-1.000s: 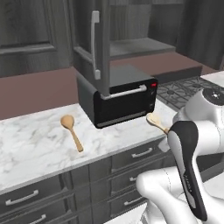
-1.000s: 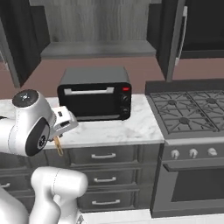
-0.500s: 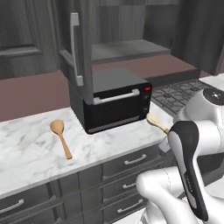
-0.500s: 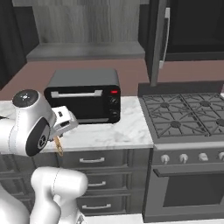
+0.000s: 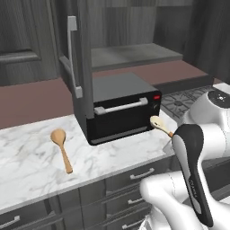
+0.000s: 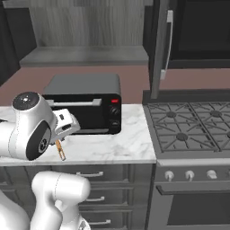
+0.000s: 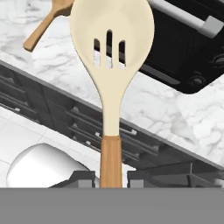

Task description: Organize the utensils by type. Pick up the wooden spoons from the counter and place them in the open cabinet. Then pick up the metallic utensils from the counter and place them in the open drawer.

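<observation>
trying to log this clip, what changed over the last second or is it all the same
The base has driven, so both base views slide over the kitchen; nothing on the counter itself moved. The end effector stays shut on the pale slotted wooden spoon, carried above the counter edge as before. The brown wooden spoon still lies on the marble left of the toaster oven.

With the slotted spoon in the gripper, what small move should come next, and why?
Probably lift and carry the cream slotted spoon toward the open cabinet's shelf. The gripper is shut on its orange-brown handle, the spoon is held off the counter, and the brown spoon lies there unpicked.
</observation>
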